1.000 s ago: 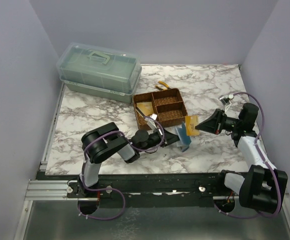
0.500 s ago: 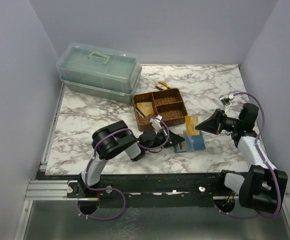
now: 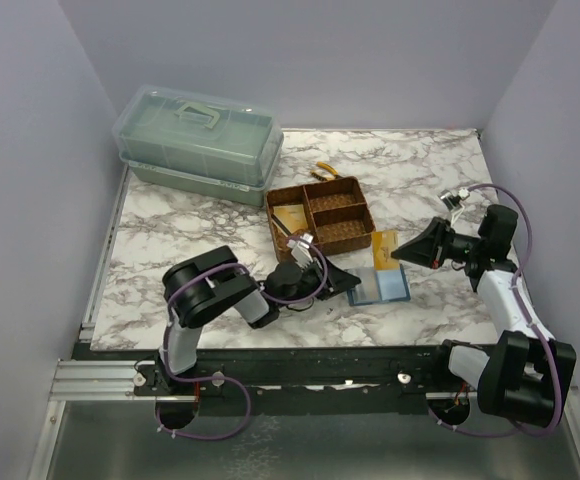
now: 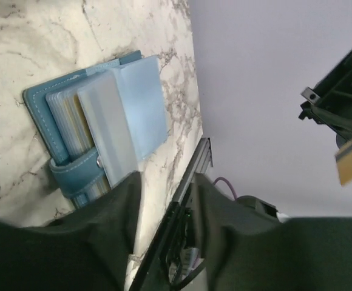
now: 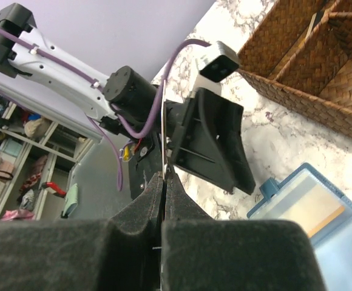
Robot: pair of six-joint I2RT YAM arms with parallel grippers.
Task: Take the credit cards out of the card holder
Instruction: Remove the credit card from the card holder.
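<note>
Beside woven tray | card holder flat | left hand apart | right hand clamps credit card

- Card holder is showing teal-blue with pale stitching. Its sleeves are looking frosty pale blue over yellowish card edges.
- Credit card is reading golden yellow.
- Table is showing white marble with grey veining.
- Woven tray is showing brown basket-weave.
- Lidded box is looking translucent grey-green.
- Pliers are showing yellow handles.
- Cables are showing purple.
- Walls are reading lavender.
</note>
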